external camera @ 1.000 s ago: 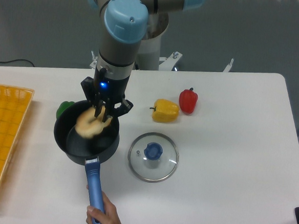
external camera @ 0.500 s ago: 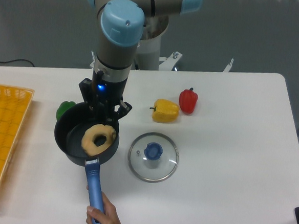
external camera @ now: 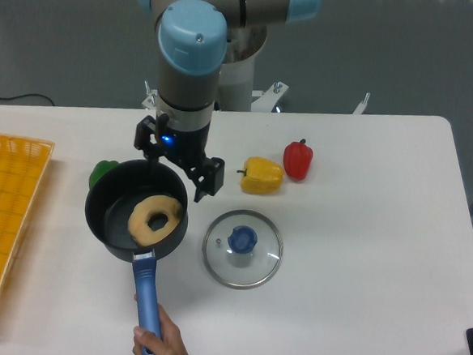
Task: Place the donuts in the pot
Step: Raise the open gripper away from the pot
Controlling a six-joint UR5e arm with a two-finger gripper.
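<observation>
Camera view from above the table shows the donut (external camera: 155, 220) lying flat inside the pot (external camera: 104, 209), toward the wall nearest the blue handle (external camera: 147, 303), its centre hole facing up and nothing touching it. The gripper (external camera: 180, 164) hangs over the pot's far rim with its two fingers spread apart and empty, one finger (external camera: 207, 178) outside the rim on the lid side. A person's hand (external camera: 162, 349) grips the end of the handle, steadying the pot. By these signs the placing looks done and the step in hand is the retreat. To do it well, the arm should rise straight up until the fingers stand well above the rim before it travels sideways; a sideways move begun low could catch the rim and tip the pot. Beside the pot lie a glass lid (external camera: 242, 247), a yellow pepper (external camera: 262, 175) and a red pepper (external camera: 298, 159); a green pepper (external camera: 103, 171) sits just behind it.
</observation>
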